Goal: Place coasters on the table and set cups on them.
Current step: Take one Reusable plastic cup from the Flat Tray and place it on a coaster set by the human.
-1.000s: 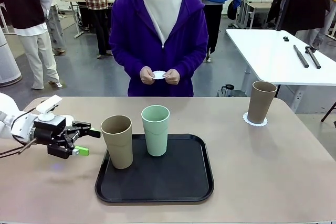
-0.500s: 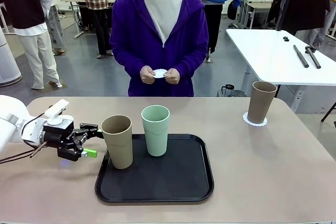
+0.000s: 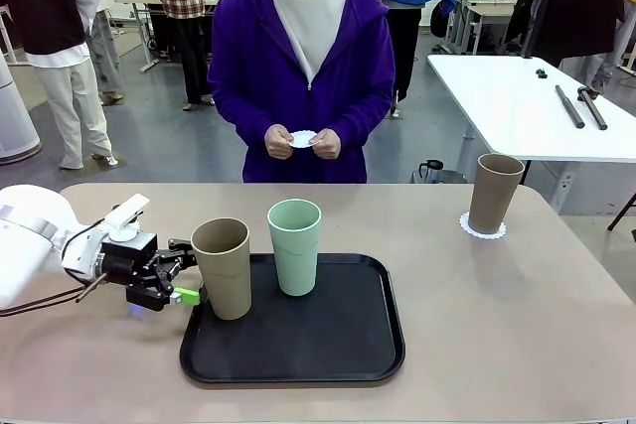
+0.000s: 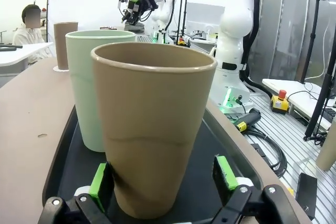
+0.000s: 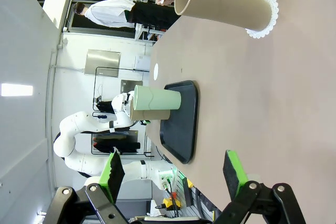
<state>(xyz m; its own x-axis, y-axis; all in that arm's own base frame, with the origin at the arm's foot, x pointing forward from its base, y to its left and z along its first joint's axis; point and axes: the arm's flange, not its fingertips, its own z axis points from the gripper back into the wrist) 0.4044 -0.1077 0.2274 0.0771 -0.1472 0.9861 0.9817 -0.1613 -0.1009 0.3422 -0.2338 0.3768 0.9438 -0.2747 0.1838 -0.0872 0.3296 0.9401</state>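
Observation:
On the black tray (image 3: 298,372) stand a tan cup (image 3: 222,267) and a mint green cup (image 3: 295,245). My left gripper (image 3: 189,271) is open, low at the tray's left edge. In the left wrist view its green pads (image 4: 98,179) stand on either side of the tan cup's (image 4: 155,129) base, with the mint cup (image 4: 89,93) behind. A second tan cup (image 3: 494,193) stands on a lacy white coaster (image 3: 482,228) at the table's (image 3: 517,325) far right. The person's hands hold another coaster (image 3: 301,140). My right gripper (image 5: 173,174) hangs open over bare tabletop, facing that cup (image 5: 226,1) and its coaster (image 5: 265,17).
The person stands at the middle of the far edge. A white table (image 3: 517,96) with black rods on it sits behind at the right. Bare tabletop lies right of the tray and in front of it.
My left gripper has moved right along the table toward the tray, and its open fingers now straddle the tan cup. The cups and the person's hands have stayed put.

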